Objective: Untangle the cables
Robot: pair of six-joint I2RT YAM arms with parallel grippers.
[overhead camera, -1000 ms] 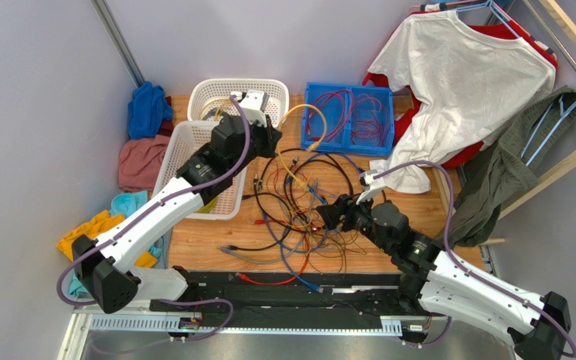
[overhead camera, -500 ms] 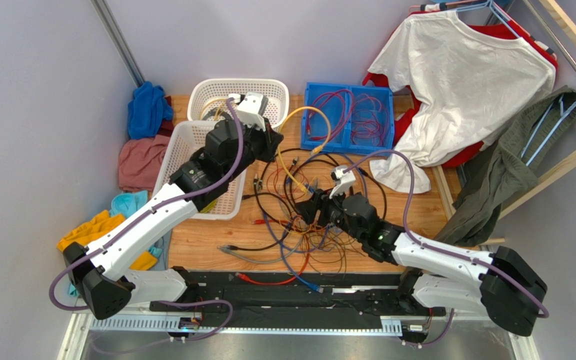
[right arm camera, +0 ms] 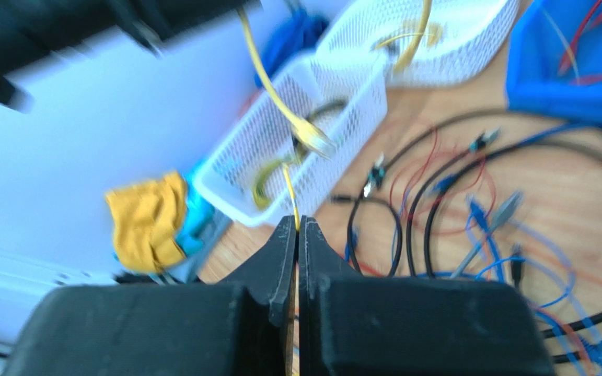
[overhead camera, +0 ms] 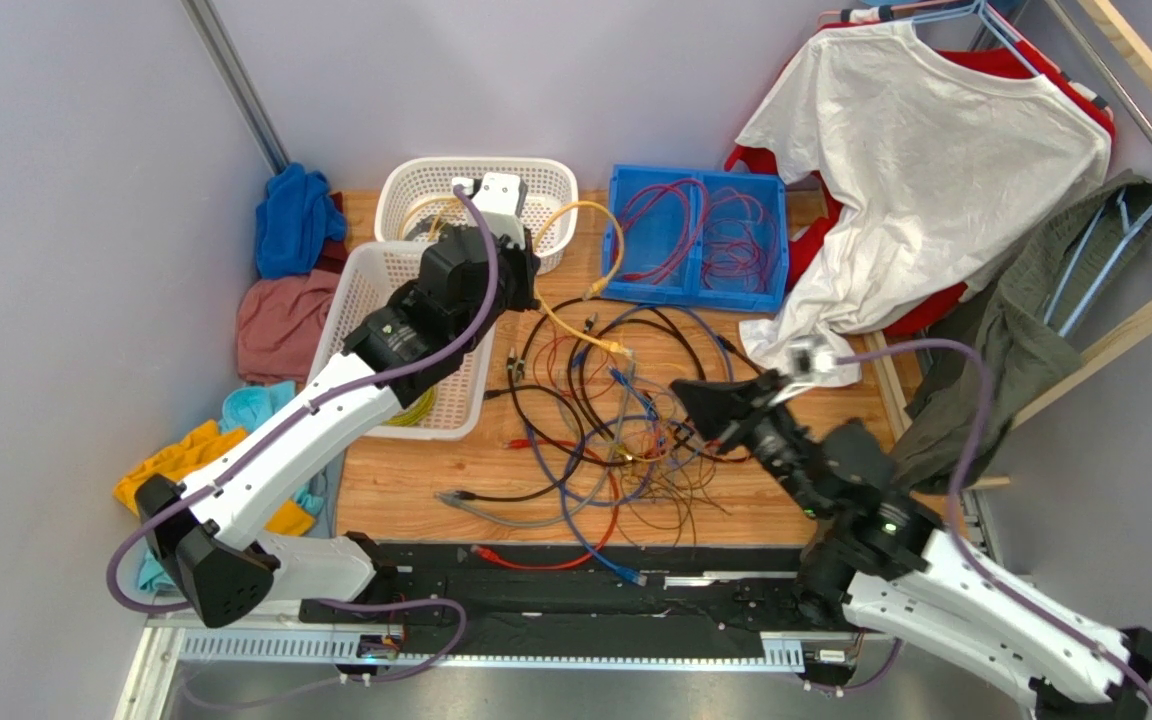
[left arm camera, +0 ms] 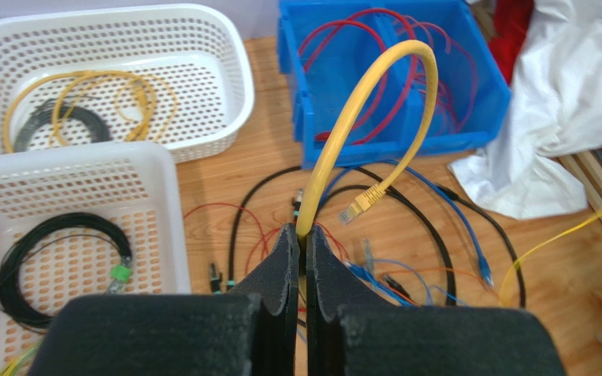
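While the left claw [left arm camera: 305,235] pinches it, yellow cable [left arm camera: 410,48] arches upward.

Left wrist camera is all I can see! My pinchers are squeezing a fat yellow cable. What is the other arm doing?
Observer: The right gripper is shut on a thin yellow wire. That is a different cable from your thick yellow cable.
Operator: Is anything hiding beside my baskets?
Observer: Yes. A yellow cloth lies off the table's left edge, beside the near white basket.
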